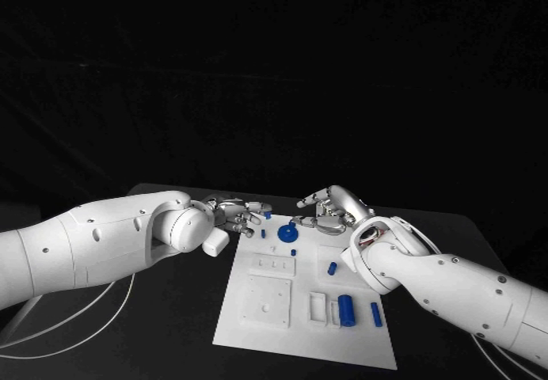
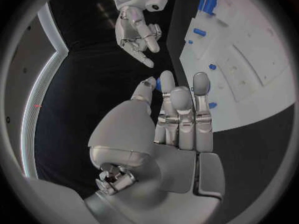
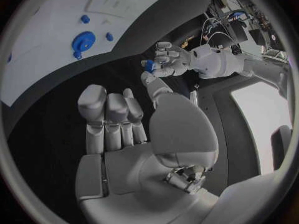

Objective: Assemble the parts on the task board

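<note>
The white task board (image 1: 269, 318) lies in the middle of the table, also seen as the board (image 2: 249, 50) and the board (image 3: 44, 40). A blue gear (image 1: 288, 233) sits near its far edge, the same gear (image 3: 82, 41) in the right wrist view. My left hand (image 1: 234, 214) hovers at the board's far left corner and pinches a small blue part (image 3: 148, 64) at its fingertips. My right hand (image 1: 331, 212) hangs over the far edge beside the gear, fingers apart and holding nothing. Both hands face each other, apart.
Several blue parts stand on the board: a cylinder (image 1: 346, 309) and a bar (image 1: 377, 313) near the front right, a peg (image 1: 332, 267) mid-right, and a small stud (image 1: 294, 252). White cables (image 1: 69, 317) loop on the table's left.
</note>
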### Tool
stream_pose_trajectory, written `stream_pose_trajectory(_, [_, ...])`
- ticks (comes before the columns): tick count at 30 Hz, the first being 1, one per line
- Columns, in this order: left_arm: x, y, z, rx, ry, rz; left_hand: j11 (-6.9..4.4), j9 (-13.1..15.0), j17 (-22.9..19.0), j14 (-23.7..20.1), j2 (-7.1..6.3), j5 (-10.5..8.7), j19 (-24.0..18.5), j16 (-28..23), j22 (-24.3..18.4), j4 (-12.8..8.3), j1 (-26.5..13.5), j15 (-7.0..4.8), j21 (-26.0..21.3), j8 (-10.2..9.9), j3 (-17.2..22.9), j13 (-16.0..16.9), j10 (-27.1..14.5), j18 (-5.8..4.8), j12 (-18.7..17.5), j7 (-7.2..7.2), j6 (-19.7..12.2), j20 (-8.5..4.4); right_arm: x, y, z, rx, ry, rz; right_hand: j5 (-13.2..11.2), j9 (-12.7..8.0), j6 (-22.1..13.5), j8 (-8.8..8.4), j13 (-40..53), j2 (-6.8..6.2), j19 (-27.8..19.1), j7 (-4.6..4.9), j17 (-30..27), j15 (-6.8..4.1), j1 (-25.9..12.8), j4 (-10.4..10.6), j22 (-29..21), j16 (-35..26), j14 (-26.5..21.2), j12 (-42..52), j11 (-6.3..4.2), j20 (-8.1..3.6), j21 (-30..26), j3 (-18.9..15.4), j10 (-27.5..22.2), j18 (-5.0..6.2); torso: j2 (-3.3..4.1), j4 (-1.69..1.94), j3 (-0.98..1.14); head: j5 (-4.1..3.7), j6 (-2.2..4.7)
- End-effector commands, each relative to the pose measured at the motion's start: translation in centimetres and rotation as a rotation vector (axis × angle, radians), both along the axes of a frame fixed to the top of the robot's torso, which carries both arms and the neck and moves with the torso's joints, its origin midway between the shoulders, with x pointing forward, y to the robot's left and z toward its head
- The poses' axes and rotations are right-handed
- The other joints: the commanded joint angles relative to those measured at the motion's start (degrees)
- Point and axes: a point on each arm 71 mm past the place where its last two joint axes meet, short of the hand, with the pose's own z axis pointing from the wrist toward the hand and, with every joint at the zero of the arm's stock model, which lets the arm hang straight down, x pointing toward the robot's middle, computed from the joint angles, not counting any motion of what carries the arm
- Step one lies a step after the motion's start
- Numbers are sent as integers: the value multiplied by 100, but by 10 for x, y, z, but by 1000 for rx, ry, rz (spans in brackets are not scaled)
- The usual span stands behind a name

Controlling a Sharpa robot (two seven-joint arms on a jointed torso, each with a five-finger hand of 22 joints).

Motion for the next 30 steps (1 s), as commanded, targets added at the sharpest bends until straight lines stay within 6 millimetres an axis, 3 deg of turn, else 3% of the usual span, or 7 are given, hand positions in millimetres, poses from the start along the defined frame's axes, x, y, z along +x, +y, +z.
stream_pose_trajectory(1, [1,-3,5,-92,-45,70,-56,-5,10,39,20,-26,4,-2,111,36,-38,-11,27,21,3,7,286,3,21,-314,388,-37,1,4,-1,-3,-22,-41,-85,-6,37,-24,6,51,288,4,1,10,5,-35,591,-27,-2,4,-23,-9,-34,-2,11,68,0,0,-5,-25,40])
stream_pose_trajectory(10, [-3,-10,6,-123,-60,83,-61,-15,19,53,24,-12,9,-7,112,29,-23,-17,37,19,20,8,286,-1,38,-314,389,-45,-4,21,-2,19,-32,-63,-147,-5,50,-23,-1,4,298,-5,-8,8,11,80,587,-30,1,-2,-27,-12,-55,-154,13,72,12,0,0,-36,120])
stream_pose_trajectory(30, [-7,-20,5,-136,-50,54,-64,-21,32,60,23,-20,11,-8,114,16,-19,-22,51,20,36,5,286,-6,52,-317,400,-51,-10,39,1,73,-59,-88,-612,-2,178,-20,1,-37,311,-41,-18,-7,74,360,586,-27,3,9,-46,-25,-66,-220,37,69,14,-4,4,-54,137])
